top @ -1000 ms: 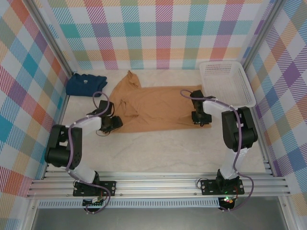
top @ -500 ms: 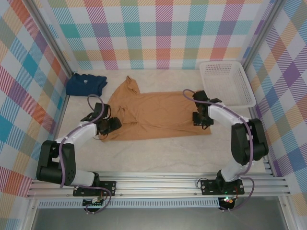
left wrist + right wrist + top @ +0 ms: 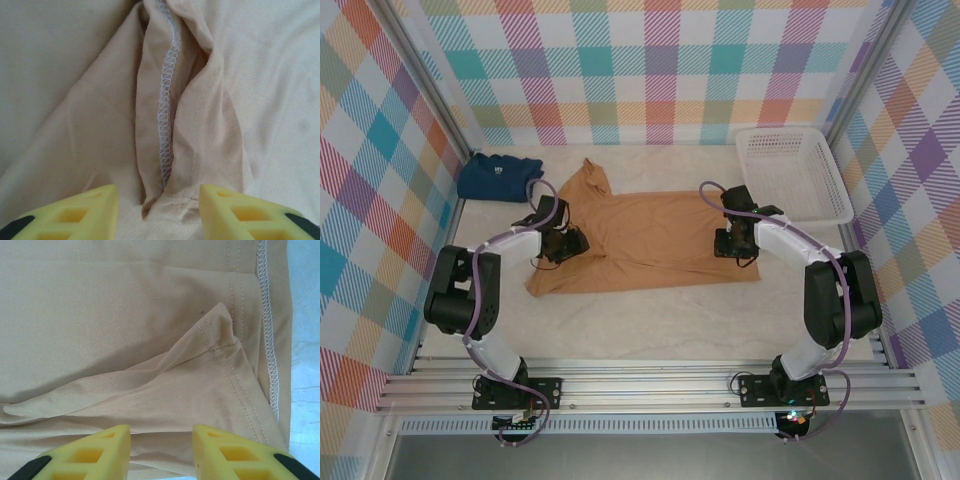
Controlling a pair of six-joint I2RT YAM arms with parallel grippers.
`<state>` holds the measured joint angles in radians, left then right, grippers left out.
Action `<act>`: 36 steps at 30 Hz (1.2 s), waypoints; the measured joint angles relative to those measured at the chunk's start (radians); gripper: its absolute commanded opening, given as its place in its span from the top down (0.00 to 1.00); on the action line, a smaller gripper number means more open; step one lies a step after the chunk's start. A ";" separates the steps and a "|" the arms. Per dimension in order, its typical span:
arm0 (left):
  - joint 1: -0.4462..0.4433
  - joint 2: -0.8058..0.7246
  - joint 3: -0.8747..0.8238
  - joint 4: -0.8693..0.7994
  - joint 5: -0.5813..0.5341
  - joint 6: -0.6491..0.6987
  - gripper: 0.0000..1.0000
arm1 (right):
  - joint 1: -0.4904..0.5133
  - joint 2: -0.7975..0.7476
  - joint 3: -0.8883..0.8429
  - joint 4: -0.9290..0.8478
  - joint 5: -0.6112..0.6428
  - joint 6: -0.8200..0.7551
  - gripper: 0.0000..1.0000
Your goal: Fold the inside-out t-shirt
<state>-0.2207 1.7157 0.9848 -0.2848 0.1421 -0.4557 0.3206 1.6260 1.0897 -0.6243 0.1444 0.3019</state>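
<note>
My left gripper (image 3: pixel 568 243) sits low on the left part of the inside-out t-shirt (image 3: pixel 645 232), which lies spread across the middle of the table (image 3: pixel 660 320), one end bunched toward the far left and the hem toward the right. In my left wrist view the left gripper (image 3: pixel 159 207) has its yellow fingers (image 3: pixel 82 212) wide apart. Between them a raised fold of tan cloth runs away from me, with a white overlock seam (image 3: pixel 167 105) along its crest. I cannot tell whether the pads touch the cloth.

My right gripper (image 3: pixel 735 244) is over the shirt's right end, near the hem. From the right wrist the right gripper (image 3: pixel 161 442) is also parted, though less widely, and a lifted flap of fabric with double stitching lies just ahead of the gap. The stitched hem edge (image 3: pixel 270 340) runs down the right side, with bare table beyond it.

A folded navy shirt (image 3: pixel 499 175) lies at the far left, apart from the tan one, and a white basket (image 3: pixel 794 172) stands at the far right.
</note>
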 measured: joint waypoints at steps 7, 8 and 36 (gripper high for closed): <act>-0.014 0.047 0.020 0.000 0.016 0.003 0.73 | 0.000 0.000 0.000 0.004 -0.001 0.000 0.63; -0.014 0.050 0.021 0.000 0.018 0.004 0.75 | 0.000 0.000 0.000 0.004 -0.001 0.000 0.63; -0.094 0.303 0.447 -0.014 0.052 0.011 0.67 | 0.000 0.002 -0.002 0.007 -0.001 0.000 0.63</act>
<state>-0.3145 2.0186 1.4322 -0.2989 0.1940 -0.4442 0.3206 1.6279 1.0882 -0.6174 0.1436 0.3016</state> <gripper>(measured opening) 0.282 0.375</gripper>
